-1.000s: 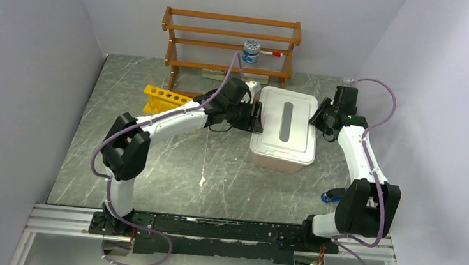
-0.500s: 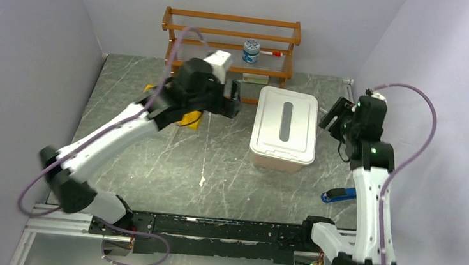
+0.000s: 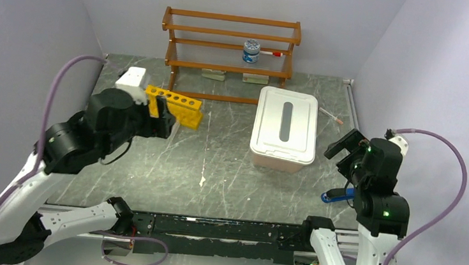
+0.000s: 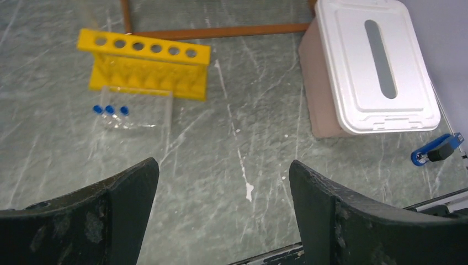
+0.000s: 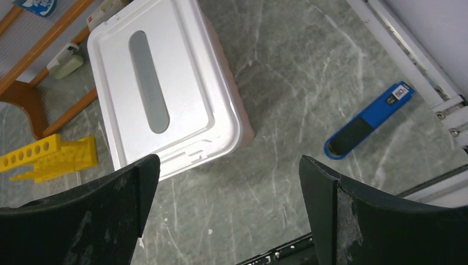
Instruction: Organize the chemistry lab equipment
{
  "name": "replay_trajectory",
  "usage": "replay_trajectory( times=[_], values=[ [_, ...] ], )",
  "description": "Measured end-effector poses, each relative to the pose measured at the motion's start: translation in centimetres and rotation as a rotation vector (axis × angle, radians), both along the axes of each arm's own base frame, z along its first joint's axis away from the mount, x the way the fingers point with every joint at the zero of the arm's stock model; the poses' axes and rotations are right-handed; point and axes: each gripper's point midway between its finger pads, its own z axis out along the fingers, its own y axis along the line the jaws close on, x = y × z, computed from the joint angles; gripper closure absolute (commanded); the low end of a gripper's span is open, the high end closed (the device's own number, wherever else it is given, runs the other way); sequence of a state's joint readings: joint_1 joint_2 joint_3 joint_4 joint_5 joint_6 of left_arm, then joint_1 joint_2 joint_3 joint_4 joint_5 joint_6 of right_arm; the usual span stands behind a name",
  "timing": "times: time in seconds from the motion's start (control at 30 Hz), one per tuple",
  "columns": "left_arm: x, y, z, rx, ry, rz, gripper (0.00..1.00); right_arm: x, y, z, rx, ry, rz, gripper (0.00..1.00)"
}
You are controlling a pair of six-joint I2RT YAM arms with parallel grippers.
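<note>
LEFT: left fingers (image 4: pixel 83 221) spread wide, gripping nothing | RIGHT: right fingers (image 5: pixel 77 221) spread wide, gripping nothing | RACK: yellow test-tube rack (image 4: pixel 144 65) on bench (image 4: pixel 232 143), upper left of left wrist view | TUBES: three blue-capped tubes (image 4: pixel 110 110) in clear tray (image 4: pixel 152 107), just below rack | OTHER: white-lidded box (image 4: pixel 375 66) upper right; blue tool (image 4: pixel 436 150) at right edge
</note>
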State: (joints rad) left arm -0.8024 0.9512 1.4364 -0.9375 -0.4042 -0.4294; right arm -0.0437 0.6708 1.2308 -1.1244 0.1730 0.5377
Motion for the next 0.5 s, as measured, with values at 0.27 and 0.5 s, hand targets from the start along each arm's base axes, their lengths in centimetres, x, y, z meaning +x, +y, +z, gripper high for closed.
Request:
replay_trajectory(
  times=[0.27,0.5],
  values=[
    [-4.6,5.6,0.6,-0.058,-0.009,0.07,0.07,-2.9,-0.5,2.8,-0.044,-0.031,-0.007,0.0],
    [-6.1,7.8,0.2,-0.043,-0.011,0.096,0.06,-3.8,-0.3,5.6,-0.065,-0.112,0.016,0.0]
  ],
)
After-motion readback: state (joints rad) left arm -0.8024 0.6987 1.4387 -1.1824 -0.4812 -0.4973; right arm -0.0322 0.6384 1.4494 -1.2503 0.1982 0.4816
